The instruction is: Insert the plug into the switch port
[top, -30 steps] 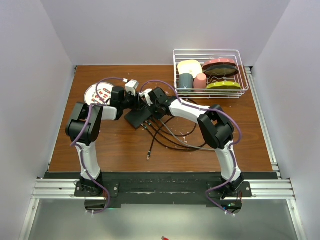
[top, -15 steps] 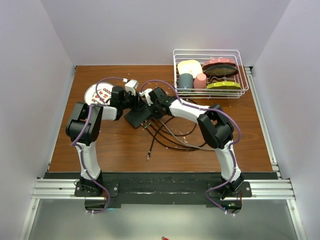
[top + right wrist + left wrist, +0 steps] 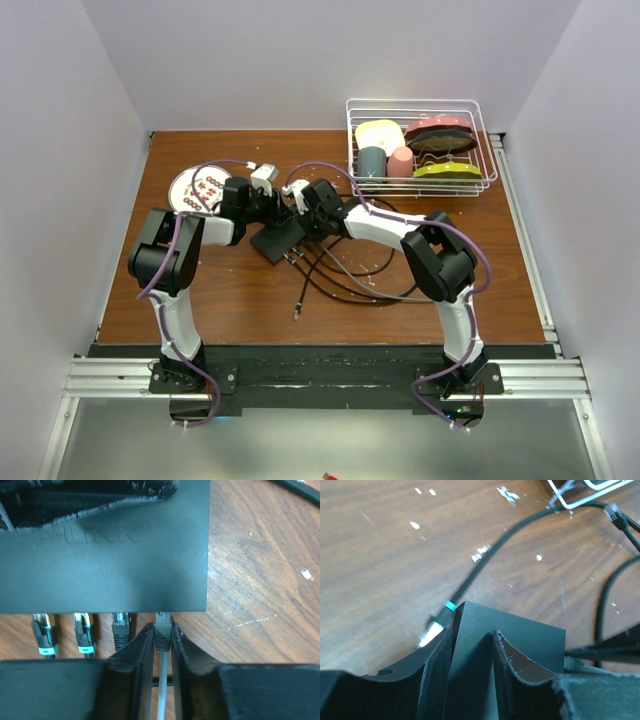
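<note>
The switch (image 3: 278, 240) is a flat black box on the brown table, left of centre. My left gripper (image 3: 258, 207) is shut on its far edge; in the left wrist view its fingers (image 3: 437, 652) clamp the switch (image 3: 525, 640). My right gripper (image 3: 308, 212) is opening around a grey plug (image 3: 162, 632) with a grey cable. In the right wrist view the plug's front end meets the port edge of the switch (image 3: 100, 565) at the rightmost port. I cannot tell how deep it sits. Three other plugs (image 3: 84, 630) sit in the ports to its left.
Black cables (image 3: 340, 270) loop across the table in front of the switch, with a loose plug end (image 3: 297, 313). A round white plate (image 3: 195, 185) lies at the back left. A white wire rack (image 3: 480, 150) with dishes stands at the back right.
Both grippers and the switch have shifted slightly toward the near right. The right arm's elbow has swung right, and the cables have moved a little.
</note>
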Controlling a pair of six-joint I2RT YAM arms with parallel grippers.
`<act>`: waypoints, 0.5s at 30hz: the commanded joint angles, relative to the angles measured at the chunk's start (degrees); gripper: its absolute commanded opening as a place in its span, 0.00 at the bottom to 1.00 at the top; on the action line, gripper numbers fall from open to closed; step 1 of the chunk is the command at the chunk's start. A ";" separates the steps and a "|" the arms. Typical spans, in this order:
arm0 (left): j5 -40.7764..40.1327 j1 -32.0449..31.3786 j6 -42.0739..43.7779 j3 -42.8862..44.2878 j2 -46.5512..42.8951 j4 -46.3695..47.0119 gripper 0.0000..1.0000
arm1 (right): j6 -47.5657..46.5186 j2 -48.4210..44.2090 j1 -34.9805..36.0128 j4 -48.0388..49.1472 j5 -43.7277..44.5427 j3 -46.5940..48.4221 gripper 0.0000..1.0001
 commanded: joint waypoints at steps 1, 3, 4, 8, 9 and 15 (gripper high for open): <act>2.27 -2.00 -2.90 -4.30 -1.76 -8.06 0.41 | 0.86 -8.47 0.74 16.10 -1.82 1.61 0.28; 1.21 -0.24 -4.48 -5.36 -3.34 -6.92 0.48 | 0.86 -9.17 0.74 14.71 -1.64 0.56 0.34; 1.21 0.28 -5.01 -6.50 -3.78 -6.31 0.50 | 0.86 -9.44 0.83 14.34 -1.03 0.21 0.37; 0.95 2.92 -7.03 -8.61 -5.45 -3.67 0.61 | 0.86 -10.75 0.83 13.20 -0.23 -1.82 0.44; 1.03 3.01 -7.30 -8.79 -5.55 -3.49 0.64 | 2.51 -11.11 0.74 13.11 -0.23 -2.52 0.45; 1.03 3.01 -7.21 -9.41 -6.16 -2.35 0.74 | 2.97 -14.27 0.74 11.88 1.09 -5.68 0.54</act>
